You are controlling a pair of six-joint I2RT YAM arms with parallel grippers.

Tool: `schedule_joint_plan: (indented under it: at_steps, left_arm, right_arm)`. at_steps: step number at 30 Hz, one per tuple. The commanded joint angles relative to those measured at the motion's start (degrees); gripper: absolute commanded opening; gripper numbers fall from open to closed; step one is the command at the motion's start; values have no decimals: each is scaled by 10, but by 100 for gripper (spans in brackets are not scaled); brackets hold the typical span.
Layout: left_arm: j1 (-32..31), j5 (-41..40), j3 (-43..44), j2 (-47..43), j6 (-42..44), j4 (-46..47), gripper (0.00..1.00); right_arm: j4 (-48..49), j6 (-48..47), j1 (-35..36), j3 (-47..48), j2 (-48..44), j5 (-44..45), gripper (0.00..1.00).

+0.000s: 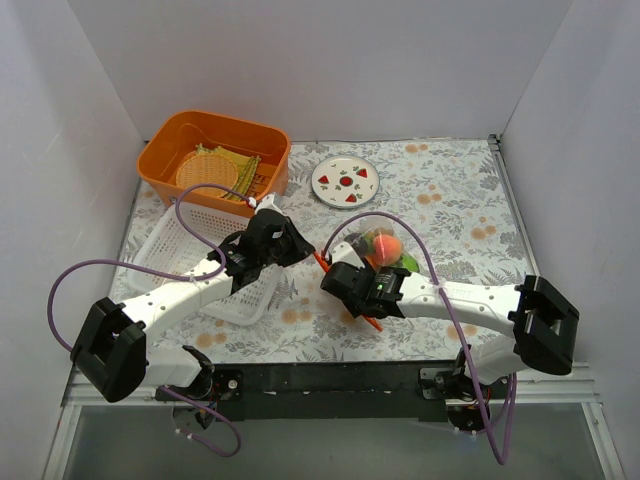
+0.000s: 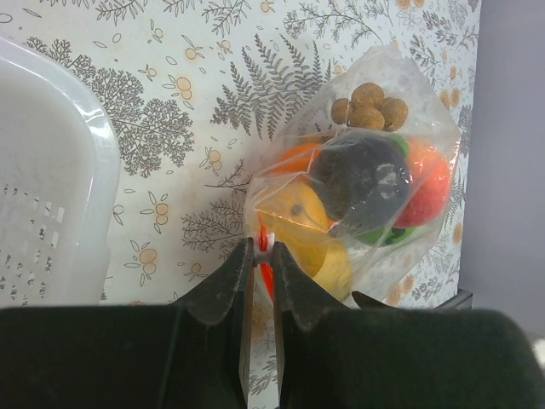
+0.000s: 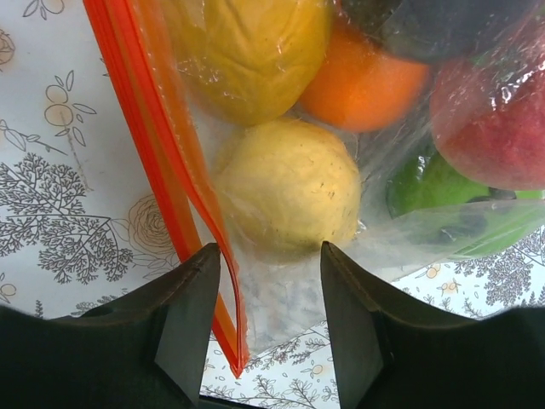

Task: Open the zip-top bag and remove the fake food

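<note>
The zip-top bag (image 1: 385,250) lies right of the table's middle, with the fake food still inside. In the left wrist view the bag (image 2: 409,94) holds tan nut bits (image 2: 368,104), a yellow lemon (image 2: 298,213) and an orange-red fruit (image 2: 430,183). My left gripper (image 2: 264,245) is shut on the white slider of the red zip strip (image 2: 267,277); it shows in the top view (image 1: 306,254). My right gripper (image 3: 271,256) is open, its jaws either side of the bag's corner and the zip strip (image 3: 162,162), just below a yellow fruit (image 3: 289,183). It shows in the top view (image 1: 335,278).
A white mesh basket (image 1: 190,250) lies under my left arm and shows at the left of the left wrist view (image 2: 51,170). An orange bin (image 1: 215,150) with a woven mat (image 1: 205,172) stands at the back left. A white plate (image 1: 345,182) sits behind the bag.
</note>
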Motion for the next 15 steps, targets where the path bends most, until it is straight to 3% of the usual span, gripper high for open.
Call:
schedule_joint_plan:
  at_steps: [1, 4, 5, 7, 13, 15]
  left_arm:
    - [-3, 9, 23, -9, 10, -3, 0]
    - [-3, 9, 22, -9, 11, -4, 0]
    - [-3, 9, 23, -9, 10, -4, 0]
    - [-3, 9, 22, -7, 11, -5, 0]
    - [-3, 14, 24, -6, 15, -9, 0]
    - [-3, 16, 26, -9, 23, -19, 17]
  right_arm:
    - [14, 19, 3, 20, 4, 33, 58]
    - [8, 36, 3, 26, 2, 57, 29]
    - [7, 38, 4, 27, 1, 63, 12]
    - [3, 44, 3, 32, -9, 73, 3]
    - [-4, 61, 4, 44, -57, 87, 1]
    - [2, 67, 3, 47, -80, 75, 1]
